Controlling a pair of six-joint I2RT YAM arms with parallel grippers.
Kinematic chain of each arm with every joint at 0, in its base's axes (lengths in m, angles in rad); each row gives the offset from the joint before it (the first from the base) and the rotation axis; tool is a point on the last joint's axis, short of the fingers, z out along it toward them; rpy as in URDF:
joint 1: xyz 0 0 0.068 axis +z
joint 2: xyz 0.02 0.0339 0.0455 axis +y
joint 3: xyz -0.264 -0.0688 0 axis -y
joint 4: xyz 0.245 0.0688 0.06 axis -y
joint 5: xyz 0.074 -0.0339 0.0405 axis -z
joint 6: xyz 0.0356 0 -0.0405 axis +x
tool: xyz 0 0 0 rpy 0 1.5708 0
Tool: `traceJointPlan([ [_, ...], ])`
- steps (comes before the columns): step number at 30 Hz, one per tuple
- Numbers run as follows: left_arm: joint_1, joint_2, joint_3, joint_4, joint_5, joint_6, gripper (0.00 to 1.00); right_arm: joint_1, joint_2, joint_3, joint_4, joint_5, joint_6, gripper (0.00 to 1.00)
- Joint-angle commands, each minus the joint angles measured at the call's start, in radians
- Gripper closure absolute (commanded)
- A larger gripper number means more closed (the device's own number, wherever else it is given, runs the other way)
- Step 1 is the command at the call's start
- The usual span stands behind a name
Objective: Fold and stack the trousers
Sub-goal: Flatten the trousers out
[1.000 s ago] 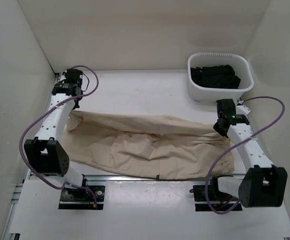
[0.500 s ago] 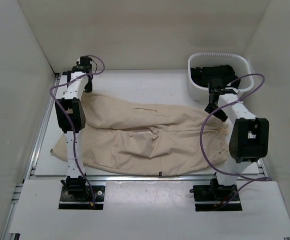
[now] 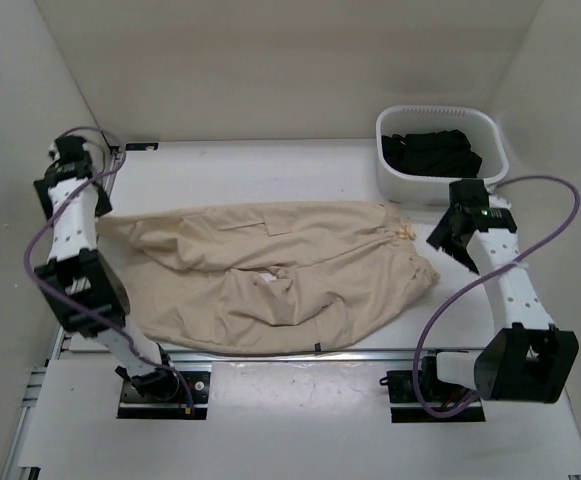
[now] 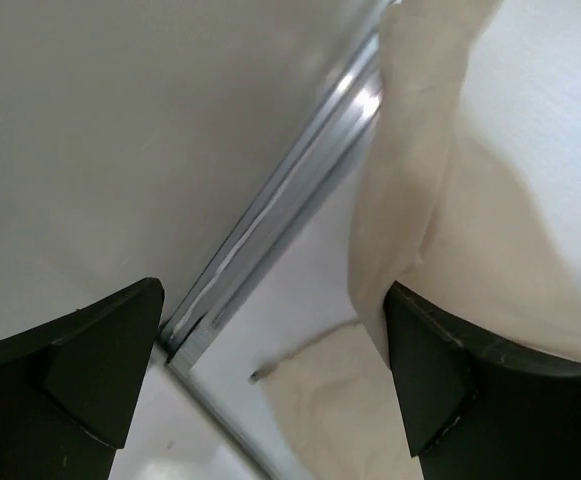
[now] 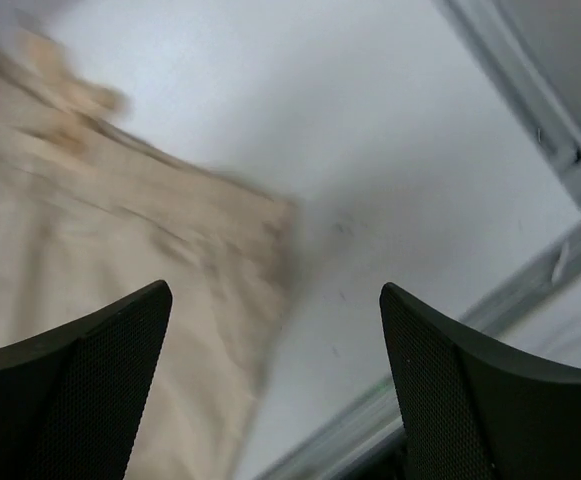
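Beige cotton trousers (image 3: 270, 275) are lying flat across the table (image 3: 270, 170), long axis running left to right, waist end nearest the right gripper (image 5: 275, 295) and leg ends nearest the left gripper (image 4: 273, 300), both hovering with jaws spread wide, gripping nothing.

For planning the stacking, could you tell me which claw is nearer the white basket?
Right. The right claw hovers near the basket's front; the left claw is across the table.
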Motion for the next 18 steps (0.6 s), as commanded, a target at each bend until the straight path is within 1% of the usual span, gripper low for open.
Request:
traceJointPlan([
  [1, 0.063, -0.139, -0.249, -0.05, 0.093, -0.001, 0.0, -0.034, -0.041, -0.158, -0.137, -0.135, 0.019, 0.11],
  [2, 0.101, -0.188, -0.32, -0.05, 0.136, -0.001, 0.0, -0.034, -0.073, -0.234, -0.124, -0.173, 0.019, 0.11],
  [3, 0.12, -0.204, -0.345, -0.041, 0.157, -0.001, 0.0, -0.043, -0.084, -0.269, -0.089, -0.203, 0.019, 0.11],
  [5, 0.15, -0.222, -0.372, -0.03, 0.217, -0.001, 0.0, -0.043, -0.096, -0.324, -0.029, -0.261, 0.028, 0.11],
  [6, 0.163, -0.222, -0.373, -0.03, 0.231, -0.001, 0.0, -0.043, -0.097, -0.377, 0.052, -0.304, 0.016, 0.11],
  [8, 0.163, -0.198, -0.373, -0.03, 0.275, -0.001, 0.0, -0.043, -0.097, -0.413, 0.123, -0.342, 0.016, 0.11],
  [10, 0.151, -0.16, -0.311, -0.019, 0.287, -0.001, 0.0, -0.043, -0.097, -0.422, 0.201, -0.367, 0.016, 0.11],
  [11, 0.151, -0.111, -0.282, -0.019, 0.287, -0.001, 0.0, -0.043, -0.097, -0.422, 0.217, -0.367, 0.016, 0.11],
  [12, 0.137, -0.088, -0.217, -0.028, 0.258, -0.001, 0.0, -0.043, -0.112, -0.422, 0.229, -0.367, 0.007, 0.11],
  [15, 0.124, -0.025, -0.118, -0.059, 0.242, -0.001, 0.0, -0.033, -0.165, -0.412, 0.277, -0.323, 0.006, 0.11],
  [16, 0.115, -0.024, -0.077, -0.059, 0.242, -0.001, 0.0, -0.033, -0.178, -0.412, 0.319, -0.312, 0.006, 0.11],
  [18, 0.106, -0.014, -0.064, -0.059, 0.242, -0.001, 0.0, -0.033, -0.178, -0.444, 0.379, -0.322, 0.006, 0.11],
])
